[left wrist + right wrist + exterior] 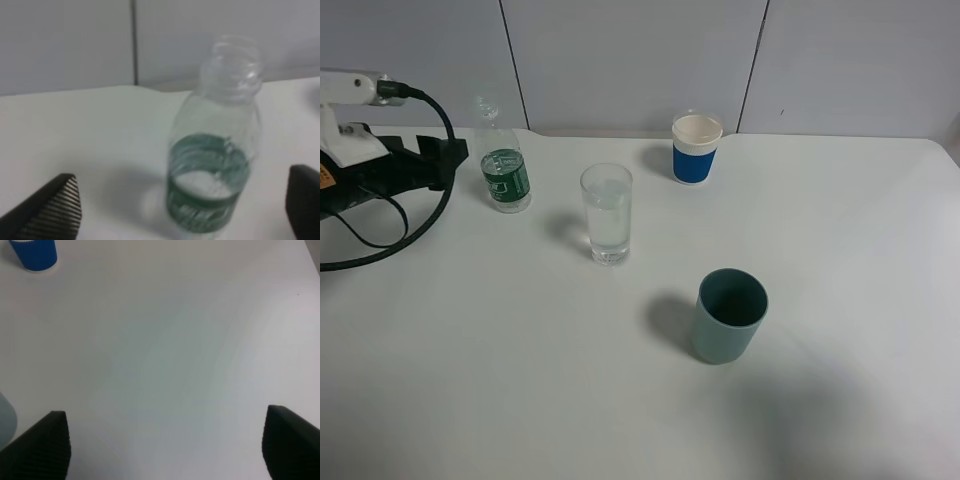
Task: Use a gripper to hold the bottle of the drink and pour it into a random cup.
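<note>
The clear, uncapped drink bottle [504,165] with a green label stands upright at the back left of the white table. In the left wrist view the bottle [212,150] stands just ahead, between the line of the two fingers and apart from them. My left gripper [448,160] is open and empty, just left of the bottle. A tall glass [607,213] holding clear liquid, a blue-sleeved paper cup [696,148] and a grey-green cup [728,315] stand on the table. My right gripper [165,445] is open and empty over bare table; it does not show in the exterior view.
A black cable [390,245] loops from the left arm above the table. The blue cup [34,254] shows far off in the right wrist view. The table's [860,250] right side is bare white surface, and a grey panelled wall runs behind it.
</note>
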`<state>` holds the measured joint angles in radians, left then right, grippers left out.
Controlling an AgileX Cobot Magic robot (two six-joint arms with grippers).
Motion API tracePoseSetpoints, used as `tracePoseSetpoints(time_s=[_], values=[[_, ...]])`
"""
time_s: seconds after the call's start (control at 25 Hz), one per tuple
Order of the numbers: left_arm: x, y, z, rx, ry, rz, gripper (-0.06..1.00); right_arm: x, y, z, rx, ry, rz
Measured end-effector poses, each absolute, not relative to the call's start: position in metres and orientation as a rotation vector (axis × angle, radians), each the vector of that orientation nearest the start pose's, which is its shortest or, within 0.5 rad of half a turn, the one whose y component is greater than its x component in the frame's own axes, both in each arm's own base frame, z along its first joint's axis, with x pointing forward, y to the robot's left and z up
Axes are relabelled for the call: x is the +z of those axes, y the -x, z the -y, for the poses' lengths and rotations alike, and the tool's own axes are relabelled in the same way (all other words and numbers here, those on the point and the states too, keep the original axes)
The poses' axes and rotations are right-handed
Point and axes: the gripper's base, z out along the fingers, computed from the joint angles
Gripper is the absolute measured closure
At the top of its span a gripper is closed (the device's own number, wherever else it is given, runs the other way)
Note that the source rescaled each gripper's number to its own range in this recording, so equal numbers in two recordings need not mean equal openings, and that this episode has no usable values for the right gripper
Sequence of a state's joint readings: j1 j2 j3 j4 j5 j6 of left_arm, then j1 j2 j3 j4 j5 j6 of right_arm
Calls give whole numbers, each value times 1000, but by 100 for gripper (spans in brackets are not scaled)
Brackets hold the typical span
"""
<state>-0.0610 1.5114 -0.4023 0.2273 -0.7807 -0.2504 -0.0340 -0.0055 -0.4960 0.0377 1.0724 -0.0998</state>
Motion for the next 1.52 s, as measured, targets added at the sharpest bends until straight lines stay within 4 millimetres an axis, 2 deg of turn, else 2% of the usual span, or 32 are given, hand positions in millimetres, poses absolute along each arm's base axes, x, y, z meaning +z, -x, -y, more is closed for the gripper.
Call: tracePoseSetpoints(time_s=[0.04, 0.28, 0.32, 0.48, 0.56, 0.64, 0.72, 0.76, 0.84, 0.88, 1.04, 1.24, 1.52], values=[[182, -257, 30, -250, -88, -1827, 32, 275, 6, -3, -38, 70, -2053], [214, -232, 22, -176, -50, -1885, 32, 275, 6, -3, -38, 70, -2053], [230, -227, 19, -143, -41, -1902, 32, 275, 6, -3, -38, 70, -2053], [266, -220, 15, -76, -33, -1952, 32, 275, 6, -3, -38, 70, -2053], [286, -217, 13, -57, -20, -1961, 26, 275, 6, -3, -38, 70, -2053], [307, -211, 10, -37, -6, -1972, 9, 275, 6, -3, -38, 70, -2053], [324, -204, 8, -19, 6, -1986, 0, 275, 6, -3, -38, 70, -2053], [324, -204, 8, -19, 6, -1986, 0, 275, 6, -3, -38, 70, -2053], [341, -195, 6, 8, 2, -1999, -3, 275, 6, -3, -38, 70, -2053], [355, -185, 5, 33, -10, -2003, -4, 275, 6, -3, -38, 70, -2053], [382, -158, 1, 60, -2, -2001, -4, 275, 6, -3, -38, 70, -2053], [394, -120, -4, 77, 28, -2033, -4, 275, 6, -3, -38, 70, -2053], [388, -71, -9, 85, 93, -2139, -4, 275, 6, -3, -38, 70, -2053]])
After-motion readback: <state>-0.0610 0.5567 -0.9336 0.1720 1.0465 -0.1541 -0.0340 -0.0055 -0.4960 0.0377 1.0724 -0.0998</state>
